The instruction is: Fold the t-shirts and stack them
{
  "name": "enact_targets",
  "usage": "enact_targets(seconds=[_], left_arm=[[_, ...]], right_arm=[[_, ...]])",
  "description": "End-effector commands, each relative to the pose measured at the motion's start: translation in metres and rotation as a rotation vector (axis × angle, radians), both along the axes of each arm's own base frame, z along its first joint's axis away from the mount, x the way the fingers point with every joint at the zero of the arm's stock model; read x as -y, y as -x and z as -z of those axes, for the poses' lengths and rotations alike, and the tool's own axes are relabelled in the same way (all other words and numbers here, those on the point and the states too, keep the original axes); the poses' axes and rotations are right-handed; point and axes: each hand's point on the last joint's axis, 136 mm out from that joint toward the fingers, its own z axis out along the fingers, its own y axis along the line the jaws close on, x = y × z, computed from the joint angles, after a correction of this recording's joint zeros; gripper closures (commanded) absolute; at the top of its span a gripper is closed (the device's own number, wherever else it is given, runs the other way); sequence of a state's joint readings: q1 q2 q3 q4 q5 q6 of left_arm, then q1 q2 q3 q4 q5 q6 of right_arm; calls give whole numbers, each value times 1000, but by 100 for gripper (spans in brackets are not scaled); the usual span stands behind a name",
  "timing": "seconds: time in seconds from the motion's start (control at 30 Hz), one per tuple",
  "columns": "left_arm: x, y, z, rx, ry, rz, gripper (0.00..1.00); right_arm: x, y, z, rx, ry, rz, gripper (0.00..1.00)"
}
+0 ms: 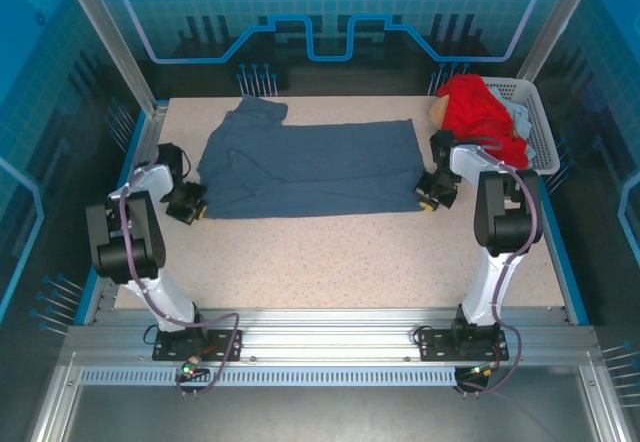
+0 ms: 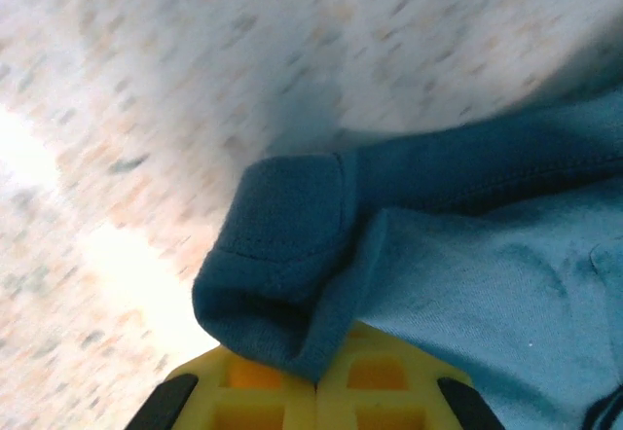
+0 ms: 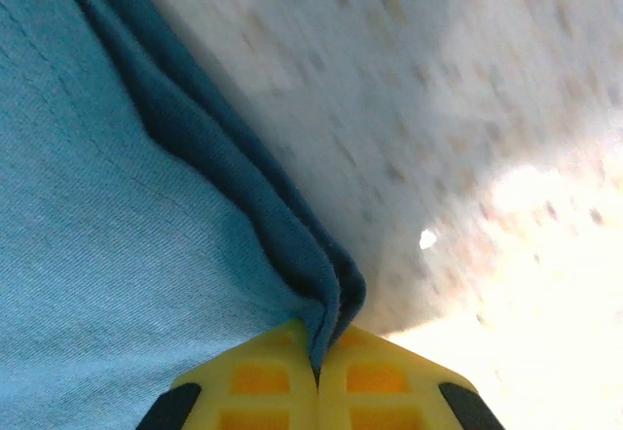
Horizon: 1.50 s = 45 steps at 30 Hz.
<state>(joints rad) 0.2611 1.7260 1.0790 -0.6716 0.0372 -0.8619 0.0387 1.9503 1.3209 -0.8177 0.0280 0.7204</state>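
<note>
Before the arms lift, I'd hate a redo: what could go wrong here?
The left claw pinches only a bunched corner of the blue shirt; it may slip on lifting. The shirt's far left end is rumpled, so the fold may come out crooked. The red shirt hangs over the basket rim close to the right claw and could snag.

**Speckled table (image 1: 350, 262), two things on it**

So the beige top has a slate-blue t-shirt (image 1: 310, 167) spread flat across its far half. A white perforated basket (image 1: 545, 132) sits just right of the shirt, toward the back edge.
</note>
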Motion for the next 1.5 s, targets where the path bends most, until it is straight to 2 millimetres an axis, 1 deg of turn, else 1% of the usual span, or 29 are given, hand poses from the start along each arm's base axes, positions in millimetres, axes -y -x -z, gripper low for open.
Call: enact_targets(seconds=[0.0,0.07,0.17,0.27,0.37,0.4,0.43,0.47,0.53,0.6,0.63,0.67,0.73,0.77,0.8,0.83,0.9,0.93,0.97,1.03,1.07,1.17,1.23,1.27,1.37,1.47], left_arm=[[3,46,-4,-70,-15,-57,100],[8,68,-4,-90,-23,-83,100],[15,94,-4,-113,-26,-108,100],[18,119,-8,-141,-37,-134,100],[20,141,-12,-159,-54,-166,100],[20,147,-14,-170,-60,-173,100],[21,153,-14,-181,-63,-176,100],[22,158,-14,-193,-66,-179,100],[23,164,-12,-200,-70,-187,100],[24,164,-11,-196,-61,-189,100],[25,161,-14,-182,-60,-185,92],[24,155,-20,-157,-74,-172,77],[21,142,-40,-106,-132,-135,53],[23,132,-51,-70,-150,-105,50],[27,123,-60,-38,-156,-78,49],[35,112,-67,2,-149,-44,49],[58,92,-73,71,-93,32,48],[74,81,-74,108,-54,79,48],[92,72,-72,137,0,129,47],[123,67,-63,142,97,189,47],[136,65,-57,145,132,218,47],[162,69,-40,105,185,267,46],[174,71,-31,84,199,290,46],[179,71,-26,77,207,298,46],[189,75,-12,37,212,317,47],[189,80,-2,-4,186,337,50]], right_arm=[[10,51,-5,-101,66,41,100],[11,77,-7,-132,72,59,100],[13,113,-10,-181,91,83,100],[18,143,-15,-217,126,87,100],[21,165,-15,-247,148,79,100],[21,167,-16,-245,149,78,100],[22,178,-12,-267,149,75,100],[22,183,-10,-275,147,75,100],[21,189,-9,-281,143,78,100],[19,193,-10,-286,134,88,100],[18,192,-11,-278,129,91,92],[18,191,-14,-266,126,95,79],[17,184,-24,-216,131,86,59],[17,177,-33,-175,142,73,52],[16,170,-41,-135,150,56,48],[13,159,-53,-70,153,31,46],[-3,137,-72,64,113,-45,43],[-18,125,-80,141,62,-98,40],[-37,113,-87,215,-17,-157,36],[-74,97,-98,325,-187,-251,36],[-89,93,-104,360,-241,-293,36],[-124,88,-119,420,-323,-414,34],[-137,88,-122,425,-354,-445,34],[-139,88,-122,422,-360,-447,34],[-141,90,-117,400,-362,-441,34],[-139,90,-116,398,-359,-435,34]])
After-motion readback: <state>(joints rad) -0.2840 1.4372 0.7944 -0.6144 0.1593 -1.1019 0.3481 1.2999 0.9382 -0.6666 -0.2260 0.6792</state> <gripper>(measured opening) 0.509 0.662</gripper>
